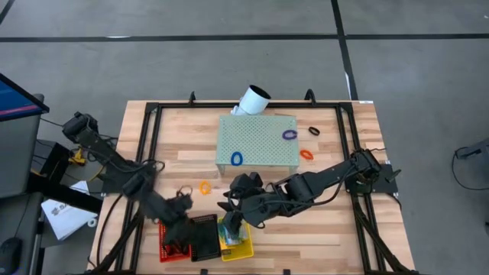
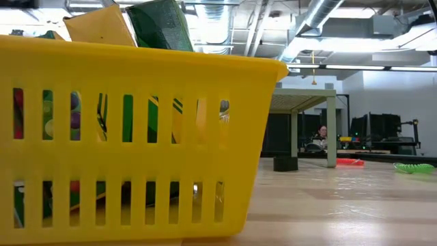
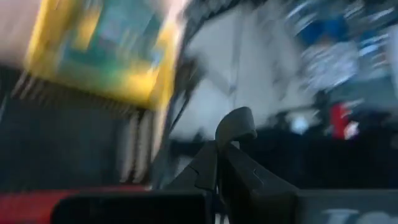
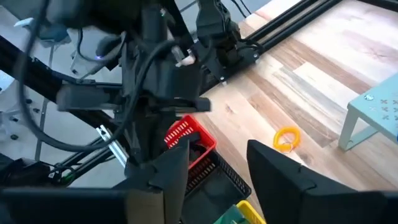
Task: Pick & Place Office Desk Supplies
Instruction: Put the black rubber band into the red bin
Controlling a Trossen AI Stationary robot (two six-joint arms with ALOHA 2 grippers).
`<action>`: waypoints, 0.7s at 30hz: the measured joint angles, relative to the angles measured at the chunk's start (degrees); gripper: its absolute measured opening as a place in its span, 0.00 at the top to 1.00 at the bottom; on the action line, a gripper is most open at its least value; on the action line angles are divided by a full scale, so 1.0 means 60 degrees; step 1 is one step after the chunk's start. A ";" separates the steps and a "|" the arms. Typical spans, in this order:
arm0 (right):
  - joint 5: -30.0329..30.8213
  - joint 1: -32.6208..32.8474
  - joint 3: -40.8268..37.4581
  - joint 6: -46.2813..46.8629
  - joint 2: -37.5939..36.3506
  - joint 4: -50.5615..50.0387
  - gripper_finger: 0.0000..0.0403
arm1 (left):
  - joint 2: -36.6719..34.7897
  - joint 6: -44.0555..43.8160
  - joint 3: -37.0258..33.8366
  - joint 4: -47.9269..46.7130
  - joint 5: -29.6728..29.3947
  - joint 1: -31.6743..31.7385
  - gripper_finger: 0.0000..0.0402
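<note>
Left arm: reaches in from the left of the pale green perforated block (image 1: 256,141). The left gripper (image 1: 182,223) sits on the near side of the block and off to its left, above the red basket (image 1: 170,248) and the black basket (image 1: 205,238). The left wrist picture is smeared, but this tool is shut.

Baskets: red, black and yellow stand in a row at the table's near edge, near side of the block. The yellow basket (image 2: 136,58) lies almost straight in front of the block's left half. I see crayon boxes (image 2: 99,27) standing inside it, tops poking above the rim.

Right arm: comes in from the block's right. The right gripper (image 4: 217,155) hangs over the yellow basket, near side of the block, partly open with nothing between the fingers. A green-and-yellow box corner shows just below it.

Loops:
- The orange loop (image 1: 205,187) lies on bare wood just off the block's near left corner.
- The blue loop (image 1: 237,159) lies on top of the block, by its near left edge.
- The purple loop (image 1: 289,134) is on the block's top at its right edge.
- The red-orange loop (image 1: 306,154) is on the table just right of the block.
- The black loop (image 1: 314,131) is a little farther right and back.
</note>
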 joint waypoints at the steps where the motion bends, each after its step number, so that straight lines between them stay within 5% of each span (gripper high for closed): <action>1: 0.0014 -0.0002 0.0000 0.0000 0.0000 -0.0009 0.59 | 0.0000 -0.0267 -0.0004 -0.0503 0.0119 -0.0239 1.00; 12: 0.0377 0.0101 0.0000 0.0336 0.0000 0.0090 0.60 | 0.0093 -0.2415 -0.0004 -0.4743 -0.0140 -0.1628 1.00; 21: 0.0453 0.0104 0.0000 0.0503 0.0000 0.0049 0.61 | 0.0563 -0.2640 -0.0506 -0.4739 -0.0197 -0.1536 0.96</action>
